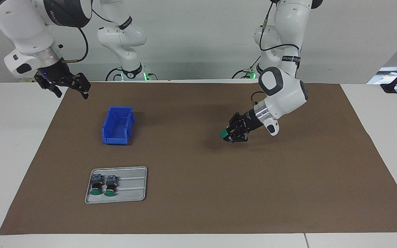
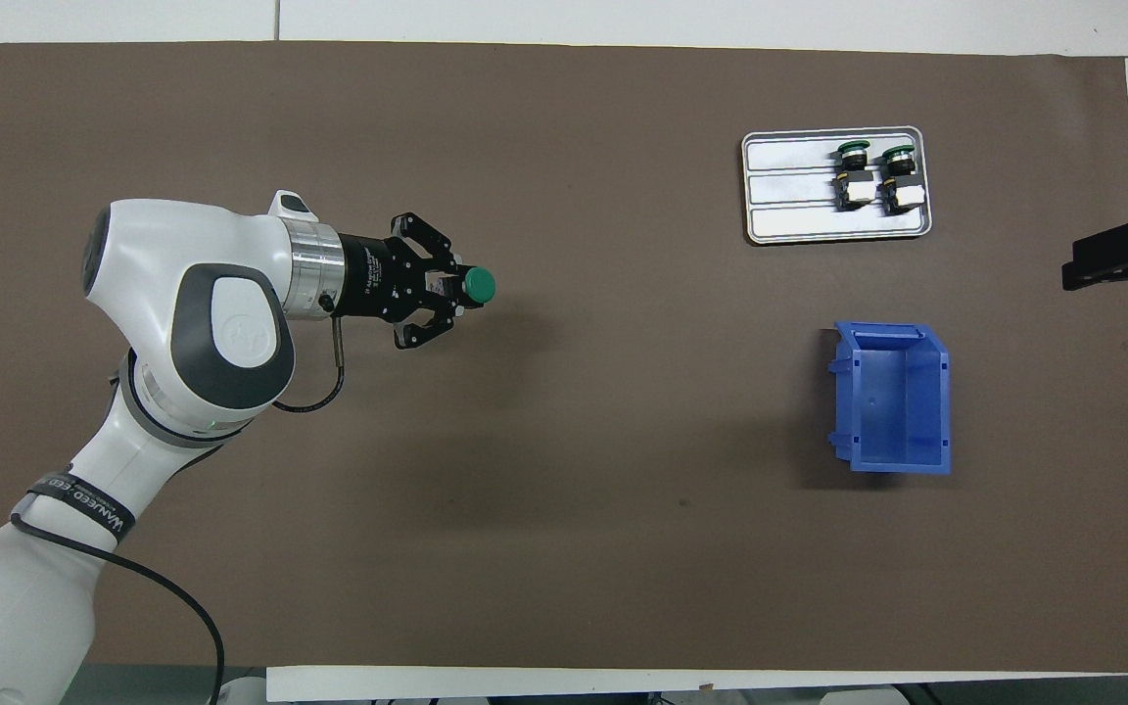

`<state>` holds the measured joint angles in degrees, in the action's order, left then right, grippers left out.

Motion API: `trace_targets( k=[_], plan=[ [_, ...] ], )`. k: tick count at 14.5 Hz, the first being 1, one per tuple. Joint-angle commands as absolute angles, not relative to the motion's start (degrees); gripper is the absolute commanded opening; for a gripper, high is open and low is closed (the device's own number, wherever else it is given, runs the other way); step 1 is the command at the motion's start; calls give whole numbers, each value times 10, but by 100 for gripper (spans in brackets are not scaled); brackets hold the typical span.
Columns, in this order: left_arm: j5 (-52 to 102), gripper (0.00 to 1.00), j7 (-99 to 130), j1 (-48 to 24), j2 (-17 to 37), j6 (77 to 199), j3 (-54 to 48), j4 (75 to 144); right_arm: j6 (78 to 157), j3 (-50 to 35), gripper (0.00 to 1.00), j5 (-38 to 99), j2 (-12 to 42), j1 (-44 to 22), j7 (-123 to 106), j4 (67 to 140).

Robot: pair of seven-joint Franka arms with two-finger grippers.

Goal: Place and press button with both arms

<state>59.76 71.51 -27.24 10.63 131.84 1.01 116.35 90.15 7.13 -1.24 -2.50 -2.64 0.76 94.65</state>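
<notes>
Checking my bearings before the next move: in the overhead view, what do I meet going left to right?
Left gripper holding the button → grey tray with two spare buttons → blue bin → right gripper, waiting.

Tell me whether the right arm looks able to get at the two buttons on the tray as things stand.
Probably yes. The right hand hangs open and empty at its own end of the table; the tray with the two buttons is uncovered. Nothing sits between.
</notes>
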Motion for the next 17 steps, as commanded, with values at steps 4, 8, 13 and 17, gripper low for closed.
trace_targets(
  k=[4, 8, 13, 17],
  plan=[
    [728, 0, 615, -216, 98, 1240, 10, 1211, 899, 69, 98, -11, -31, -22, -3, 953],
    [845, 0, 435, -192, 112, 1212, 10, 1260, 899, 69, 98, -11, -31, -22, -3, 953],
    [902, 0, 346, -163, 127, 1136, 10, 1288, 899, 69, 98, -11, -31, -22, -3, 953],
    [978, 0, 293, -168, 168, 1115, 10, 1285, 899, 69, 98, -11, -32, -22, -3, 953]
  ],
)
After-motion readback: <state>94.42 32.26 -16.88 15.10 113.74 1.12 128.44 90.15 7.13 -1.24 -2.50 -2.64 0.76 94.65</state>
